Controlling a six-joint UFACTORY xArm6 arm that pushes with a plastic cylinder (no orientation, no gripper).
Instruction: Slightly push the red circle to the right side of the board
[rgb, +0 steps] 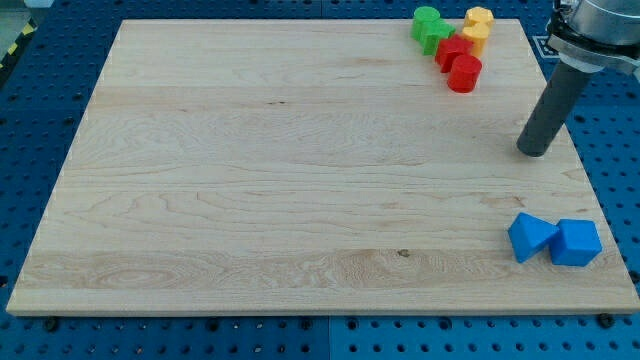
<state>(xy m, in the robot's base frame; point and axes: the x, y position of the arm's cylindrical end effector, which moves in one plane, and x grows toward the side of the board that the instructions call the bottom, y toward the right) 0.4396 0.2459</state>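
The red circle (464, 73) lies near the view's top right on the wooden board (300, 170). It touches another red block (450, 50) just above and to its left. My tip (533, 152) rests on the board to the right of and below the red circle, well apart from it. The dark rod rises from the tip toward the view's top right corner.
Two green blocks (430, 27) and two yellow blocks (477, 28) cluster at the view's top right beside the red ones. Two blue blocks (530, 236) (576, 242) sit together at the view's bottom right. The board's right edge runs close to the tip.
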